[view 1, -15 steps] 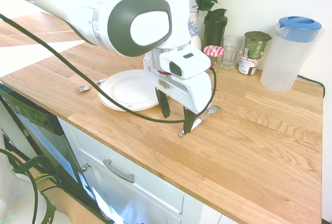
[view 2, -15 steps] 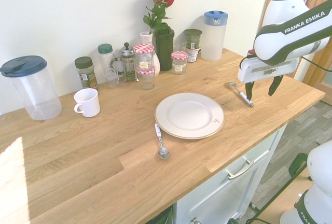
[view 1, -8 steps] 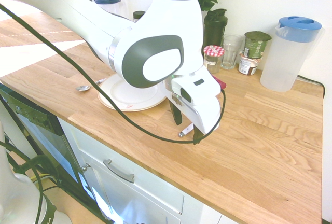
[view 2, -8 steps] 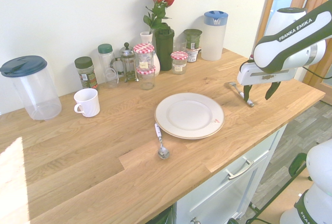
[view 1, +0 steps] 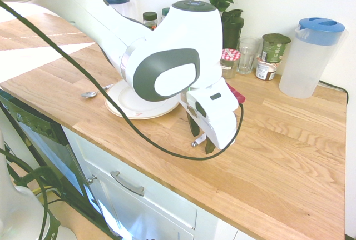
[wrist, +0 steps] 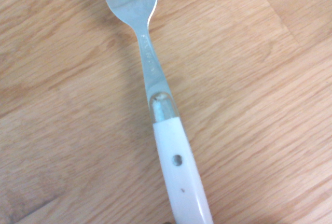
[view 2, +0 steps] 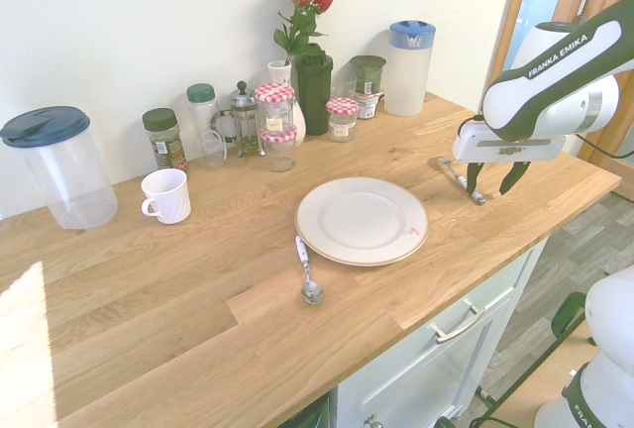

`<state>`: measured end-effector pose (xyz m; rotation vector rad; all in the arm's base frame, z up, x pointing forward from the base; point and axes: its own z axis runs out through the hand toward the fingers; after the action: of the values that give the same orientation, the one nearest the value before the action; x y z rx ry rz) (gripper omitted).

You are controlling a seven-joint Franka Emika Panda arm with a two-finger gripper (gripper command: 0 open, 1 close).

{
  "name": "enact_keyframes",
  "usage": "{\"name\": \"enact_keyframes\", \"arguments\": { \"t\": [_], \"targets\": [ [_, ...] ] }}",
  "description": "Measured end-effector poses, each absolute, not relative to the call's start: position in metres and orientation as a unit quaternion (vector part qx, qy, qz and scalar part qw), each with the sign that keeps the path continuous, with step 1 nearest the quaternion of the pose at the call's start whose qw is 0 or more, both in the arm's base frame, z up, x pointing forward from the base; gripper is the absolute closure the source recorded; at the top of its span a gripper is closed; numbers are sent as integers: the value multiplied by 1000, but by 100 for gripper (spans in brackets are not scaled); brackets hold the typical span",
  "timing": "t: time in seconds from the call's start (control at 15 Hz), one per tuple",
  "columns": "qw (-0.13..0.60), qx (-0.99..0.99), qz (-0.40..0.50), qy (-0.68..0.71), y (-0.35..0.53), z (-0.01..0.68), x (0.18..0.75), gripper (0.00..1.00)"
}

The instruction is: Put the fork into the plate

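The fork (view 2: 459, 177) lies flat on the wooden counter to the right of the plate (view 2: 362, 220), its silver tines toward the wall and its white handle toward the counter's front edge. My gripper (view 2: 491, 179) is down low over the handle end, open, with one finger on each side of it. In the first exterior view only the handle's tip (view 1: 197, 140) shows between the fingers of the gripper (view 1: 201, 137), and the arm hides part of the plate (view 1: 139, 104). The wrist view shows the fork (wrist: 166, 146) close up on bare wood. The plate holds nothing.
A spoon (view 2: 307, 274) lies by the plate's near left edge. Along the wall stand jars, a rose vase (view 2: 309, 71), a blue-lidded pitcher (view 2: 409, 66), a white mug (view 2: 166, 195) and a second pitcher (view 2: 59, 165). The counter's front edge (view 2: 555, 215) runs close to the gripper.
The gripper has come down from above the fork to just over the counter, astride the handle. Its fingers stand slightly closer together. The fork has not moved.
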<state>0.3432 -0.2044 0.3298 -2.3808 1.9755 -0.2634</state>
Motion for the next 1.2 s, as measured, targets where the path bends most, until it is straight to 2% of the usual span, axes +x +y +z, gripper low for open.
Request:
{"name": "enact_keyframes", "arguments": {
  "t": [0.47,1.2],
  "targets": [
    [26,-763,-95,639,-212,326,353,100],
    [41,-781,-111,614,-198,339,406,100]
  ]
}}
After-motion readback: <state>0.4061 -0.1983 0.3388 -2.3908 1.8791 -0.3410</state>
